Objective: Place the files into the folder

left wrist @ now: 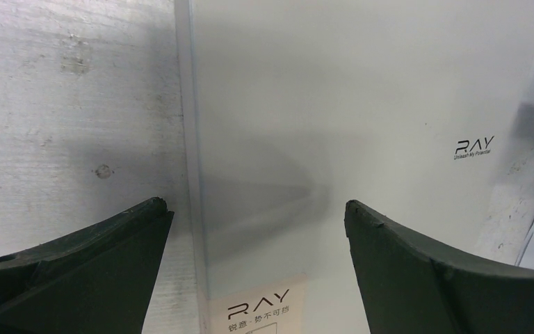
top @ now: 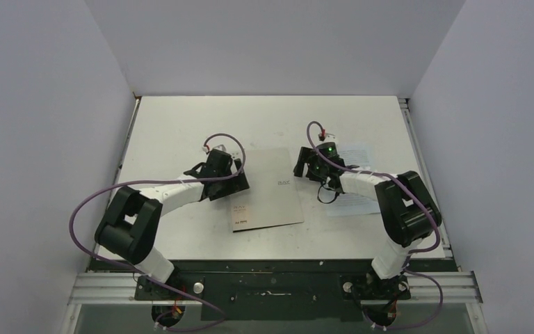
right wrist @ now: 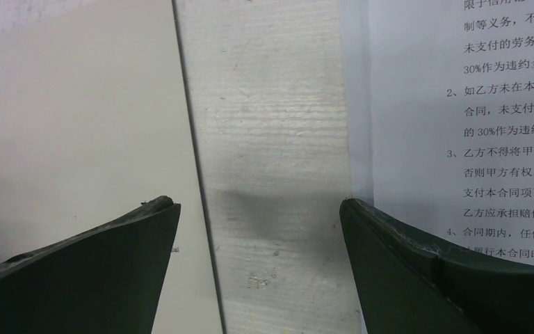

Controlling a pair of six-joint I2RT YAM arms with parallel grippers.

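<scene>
Folder point(top: 270, 184) lies closed, long axis running near-to-far; left pincer point(left wrist: 254, 204) and right pincer point(right wrist: 257, 202) spread apart

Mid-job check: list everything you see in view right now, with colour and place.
folder: one, grey-beige, closed, flat at table centre
files: white printed sheets, count unclear, flat right of the folder, apart from it
table: one, whitish-grey, under everything
arms: two, white and black, one each side of the folder
left hand: black, open, over the folder's left edge
right hand: black, open, over the bare strip between folder and files
</scene>
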